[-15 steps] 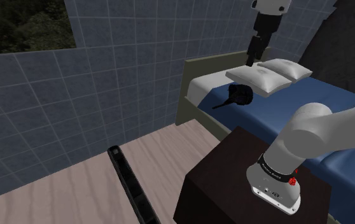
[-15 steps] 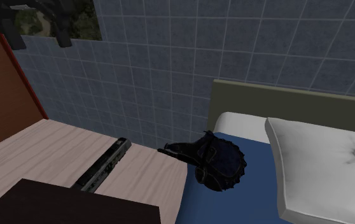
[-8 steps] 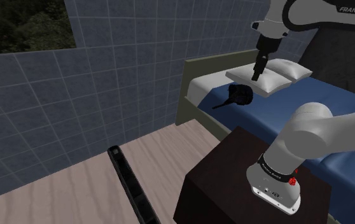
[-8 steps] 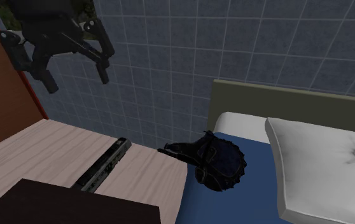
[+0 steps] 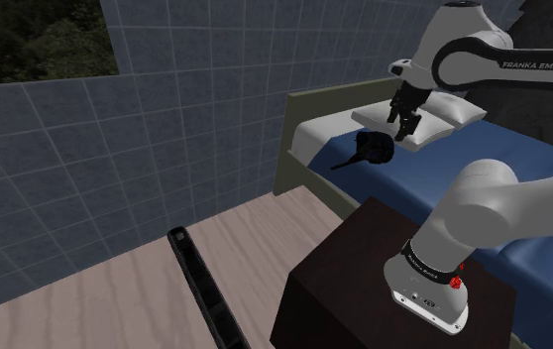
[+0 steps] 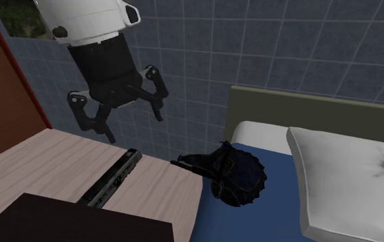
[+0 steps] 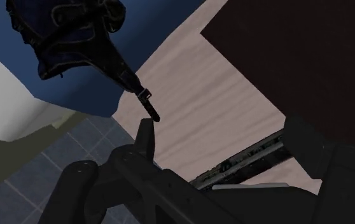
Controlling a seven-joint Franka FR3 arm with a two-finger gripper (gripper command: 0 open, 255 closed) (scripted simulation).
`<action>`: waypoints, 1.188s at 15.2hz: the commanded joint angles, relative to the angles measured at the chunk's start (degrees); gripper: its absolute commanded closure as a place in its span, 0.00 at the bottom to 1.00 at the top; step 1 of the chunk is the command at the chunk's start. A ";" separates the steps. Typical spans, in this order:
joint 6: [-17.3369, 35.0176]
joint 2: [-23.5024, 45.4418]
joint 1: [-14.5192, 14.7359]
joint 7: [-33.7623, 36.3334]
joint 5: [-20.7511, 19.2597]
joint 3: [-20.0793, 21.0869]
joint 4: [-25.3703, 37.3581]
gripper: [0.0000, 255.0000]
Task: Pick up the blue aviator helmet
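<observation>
Dark blue helmet point(image 6: 237, 176): I see it lying on the bed's blue sheet point(image 6: 279, 214), at the edge near the olive headboard point(image 6: 307, 110), its strap overhanging the wooden floor point(image 6: 46, 165). A white pillow point(image 6: 349, 172) lies just beside it and a tiled wall point(image 6: 252, 48) stands behind. A long black bar point(image 6: 111, 177) lies on the floor below. The gripper point(image 6: 124, 118) hangs over the floor, apart from the helmet, fingers spread, holding nothing.

Pretty dim overall, cool bluish cast. Light flat and even, no clear source, no hard shadows, no glare. White arm point(image 5: 483, 198) brightest thing, pale floor point(image 5: 96, 297) next. Helmet point(image 6: 239, 175) reads almost black on blue bedding point(image 6: 280, 206), detail lost. Soft grey shading in pillow point(image 6: 349, 185) creases.
</observation>
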 commanded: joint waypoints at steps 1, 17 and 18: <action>4.73 1.86 0.82 -5.65 -4.00 -4.75 -0.63 0.00; 37.22 23.62 22.22 -34.76 -19.51 -42.79 5.57 0.00; 38.33 24.40 22.93 -34.54 -19.85 -43.92 5.41 0.00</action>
